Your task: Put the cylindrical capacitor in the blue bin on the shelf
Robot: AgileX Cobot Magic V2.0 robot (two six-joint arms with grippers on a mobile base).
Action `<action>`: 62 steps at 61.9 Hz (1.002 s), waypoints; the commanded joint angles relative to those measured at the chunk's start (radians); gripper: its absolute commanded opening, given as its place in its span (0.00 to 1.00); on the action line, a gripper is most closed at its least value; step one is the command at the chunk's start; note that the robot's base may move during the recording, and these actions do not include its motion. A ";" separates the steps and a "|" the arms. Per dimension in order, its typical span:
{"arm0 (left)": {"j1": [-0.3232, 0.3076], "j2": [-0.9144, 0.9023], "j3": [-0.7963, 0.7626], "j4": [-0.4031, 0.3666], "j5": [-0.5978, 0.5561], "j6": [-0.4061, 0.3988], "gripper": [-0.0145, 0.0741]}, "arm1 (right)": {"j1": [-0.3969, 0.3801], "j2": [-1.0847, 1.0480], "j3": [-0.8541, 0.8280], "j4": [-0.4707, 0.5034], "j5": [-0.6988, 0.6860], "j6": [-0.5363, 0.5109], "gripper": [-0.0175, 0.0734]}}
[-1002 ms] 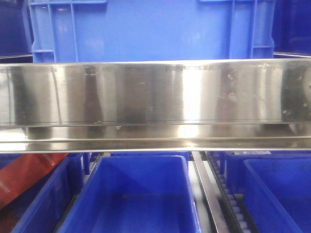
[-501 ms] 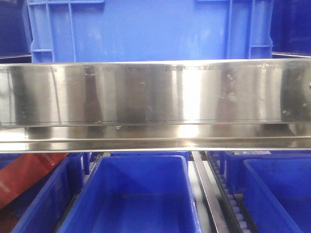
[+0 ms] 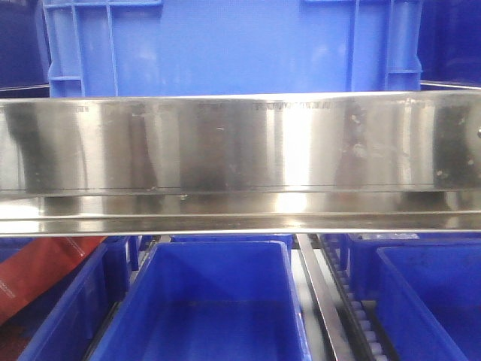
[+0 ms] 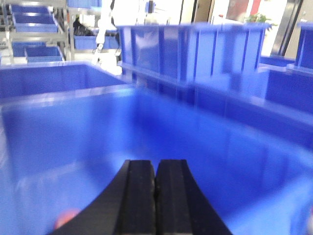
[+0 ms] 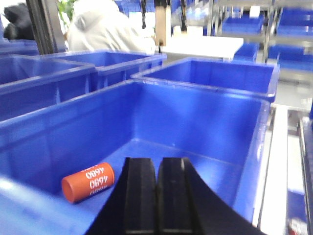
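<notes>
Both arms hang low over blue bins — left gripper (image 4: 155,183) and right gripper (image 5: 157,183) pressed closed, empty. The shelf (image 3: 240,143) rail crosses mid-frame; the cylindrical capacitor is visible — the orange cylinder (image 5: 88,182) lower left.

In the front view, the shelf's steel rail (image 3: 240,162) runs across, a large crate (image 3: 225,45) behind and above it, 3 bins (image 3: 218,301) below.

Orange cyl. (image 5: 88,182) marked "4680"
</notes>
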 commanded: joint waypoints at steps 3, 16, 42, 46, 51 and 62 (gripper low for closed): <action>-0.007 -0.118 0.143 -0.007 -0.071 -0.002 0.04 | 0.002 -0.108 0.133 0.004 -0.063 -0.005 0.01; -0.007 -0.335 0.375 -0.007 -0.061 -0.002 0.04 | 0.002 -0.312 0.371 0.004 -0.071 -0.005 0.01; -0.007 -0.571 0.523 -0.007 -0.058 -0.002 0.04 | 0.002 -0.556 0.476 0.004 -0.023 -0.005 0.01; -0.007 -0.573 0.523 -0.007 -0.062 -0.002 0.04 | 0.002 -0.556 0.476 0.004 -0.030 -0.005 0.01; -0.007 -0.573 0.523 -0.007 -0.062 -0.002 0.04 | 0.002 -0.556 0.476 0.004 -0.030 -0.005 0.01; -0.007 -0.573 0.523 -0.007 -0.062 -0.002 0.04 | 0.002 -0.556 0.476 0.004 -0.033 -0.005 0.01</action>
